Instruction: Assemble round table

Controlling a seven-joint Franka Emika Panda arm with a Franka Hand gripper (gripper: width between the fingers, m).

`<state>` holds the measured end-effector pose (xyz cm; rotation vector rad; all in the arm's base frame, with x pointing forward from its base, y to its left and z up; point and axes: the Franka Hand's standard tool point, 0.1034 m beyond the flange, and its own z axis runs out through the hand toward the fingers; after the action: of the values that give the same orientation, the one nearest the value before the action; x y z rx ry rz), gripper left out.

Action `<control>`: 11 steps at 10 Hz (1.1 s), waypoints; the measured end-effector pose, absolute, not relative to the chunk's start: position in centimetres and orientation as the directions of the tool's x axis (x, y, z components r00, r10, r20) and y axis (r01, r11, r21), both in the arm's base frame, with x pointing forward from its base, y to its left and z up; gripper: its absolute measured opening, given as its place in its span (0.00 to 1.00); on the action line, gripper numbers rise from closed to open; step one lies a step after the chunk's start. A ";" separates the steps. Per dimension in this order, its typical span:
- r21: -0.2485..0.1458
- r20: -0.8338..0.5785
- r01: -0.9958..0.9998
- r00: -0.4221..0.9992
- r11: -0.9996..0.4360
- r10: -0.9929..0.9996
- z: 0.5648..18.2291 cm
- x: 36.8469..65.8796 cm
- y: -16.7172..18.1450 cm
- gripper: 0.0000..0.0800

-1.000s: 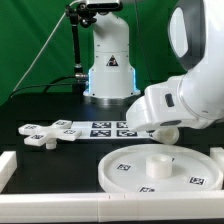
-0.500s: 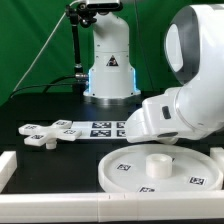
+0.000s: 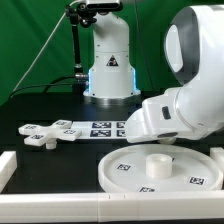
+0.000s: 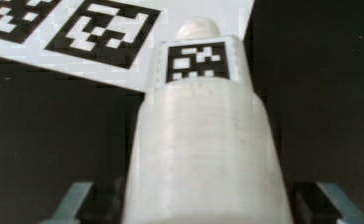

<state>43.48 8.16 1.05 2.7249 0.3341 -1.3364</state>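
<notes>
Over the last second the arm is lowered, then held still. The claw (image 4: 200, 203) is seen apart, astride the lying cylinder (image 4: 200, 110); whether it is clamped on it is unclear. The cylinder is on the table (image 3: 55, 155), at 12 o'clock from the disc (image 3: 125, 172). Whether a grasp is made can't be judged.

Exterior view is evenly bright but coarse (low resolution); in the wrist view the cylinder (image 4: 197, 150) looks soft, blurred.

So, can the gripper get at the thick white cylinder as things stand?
Yes: in the wrist view the cylinder sits between the fingers of the gripper, and nothing blocks it. Contact is unclear.
</notes>
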 end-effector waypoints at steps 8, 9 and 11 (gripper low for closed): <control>-0.155 -0.679 0.358 0.639 -0.921 0.362 6.9 47.8 7.1 0.51; -0.137 -0.600 0.368 0.708 -0.920 0.373 6.7 48.7 7.0 0.51; -0.109 -0.517 0.339 0.783 -0.934 0.345 7.3 48.4 5.9 0.51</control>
<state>48.45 5.94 7.28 2.9759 0.5705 -0.8661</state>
